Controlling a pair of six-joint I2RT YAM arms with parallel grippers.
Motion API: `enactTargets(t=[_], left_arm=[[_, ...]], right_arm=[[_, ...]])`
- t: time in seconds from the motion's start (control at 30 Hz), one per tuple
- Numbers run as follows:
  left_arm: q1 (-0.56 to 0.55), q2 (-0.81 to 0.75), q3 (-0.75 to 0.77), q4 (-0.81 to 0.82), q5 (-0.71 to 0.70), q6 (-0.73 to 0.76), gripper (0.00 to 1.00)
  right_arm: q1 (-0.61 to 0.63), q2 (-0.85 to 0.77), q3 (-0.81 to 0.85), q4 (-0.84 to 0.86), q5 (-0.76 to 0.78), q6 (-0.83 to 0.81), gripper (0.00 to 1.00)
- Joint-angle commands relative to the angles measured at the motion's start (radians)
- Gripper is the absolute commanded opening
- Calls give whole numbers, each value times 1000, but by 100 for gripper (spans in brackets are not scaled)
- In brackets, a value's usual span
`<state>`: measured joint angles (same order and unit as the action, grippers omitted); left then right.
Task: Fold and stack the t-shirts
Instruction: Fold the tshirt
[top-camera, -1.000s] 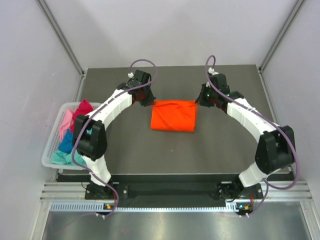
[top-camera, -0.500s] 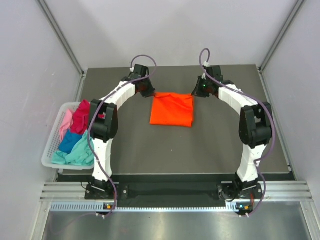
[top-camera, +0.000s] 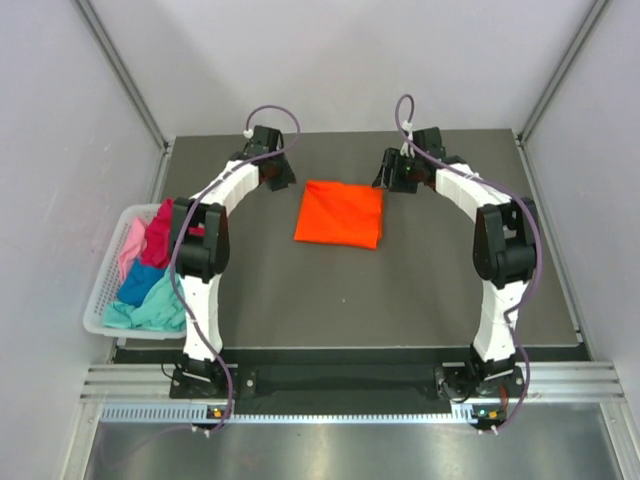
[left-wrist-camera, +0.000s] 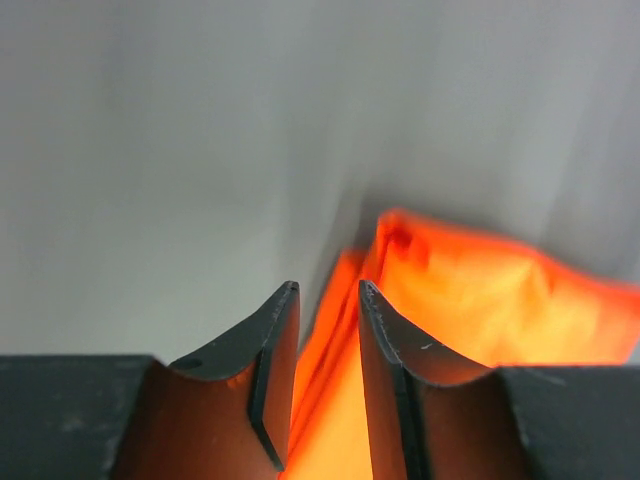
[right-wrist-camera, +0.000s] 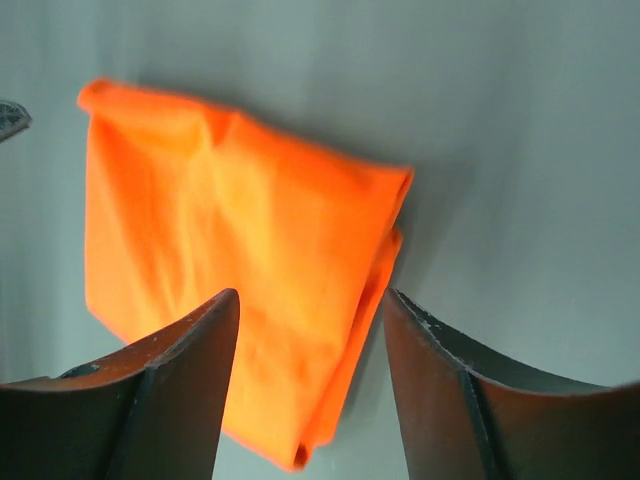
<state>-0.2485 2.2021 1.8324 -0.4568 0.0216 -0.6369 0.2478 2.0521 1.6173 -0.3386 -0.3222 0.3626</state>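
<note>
Right jaws gape wide, empty; your left jaws are parted only a sliver, also empty (each beside a far corner). Folded orange t-shirt (top-camera: 340, 213) lies flat toward the far edge of the surface (top-camera: 330, 295), mid-width.

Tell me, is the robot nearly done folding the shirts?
Not nearly. One orange shirt lies folded on the table. Nothing is in hand: both arms' jaws hold nothing. The other shirts sit crumpled in the basket, waiting to be folded and stacked.
</note>
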Motion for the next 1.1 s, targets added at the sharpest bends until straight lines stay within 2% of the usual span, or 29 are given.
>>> enactTargets(t=[0.0, 0.17, 0.5, 0.63, 0.8, 0.9, 0.93, 1.03, 1.07], left_arm=[[-15, -160, -134, 91, 64, 55, 35], [-25, -164, -203, 205, 262, 75, 35], [-23, 51, 17, 199, 255, 131, 34], [-18, 139, 103, 179, 236, 138, 34], [-6, 209, 140, 187, 212, 132, 34], [3, 226, 162, 205, 207, 125, 35], [6, 231, 180, 207, 207, 123, 35], [18, 231, 223, 169, 228, 114, 35], [23, 208, 225, 140, 233, 120, 36]], right_arm=[[7, -133, -101, 15, -58, -50, 60], [22, -156, -195, 15, -92, -105, 60], [45, -122, -301, 114, -155, -105, 56], [47, -112, -378, 212, -175, -68, 50], [47, -90, -444, 294, -196, -44, 43], [47, -90, -470, 331, -210, -25, 31], [48, -90, -476, 367, -213, -22, 24], [47, -92, -478, 383, -216, -13, 14], [47, -93, -464, 359, -218, -13, 13]])
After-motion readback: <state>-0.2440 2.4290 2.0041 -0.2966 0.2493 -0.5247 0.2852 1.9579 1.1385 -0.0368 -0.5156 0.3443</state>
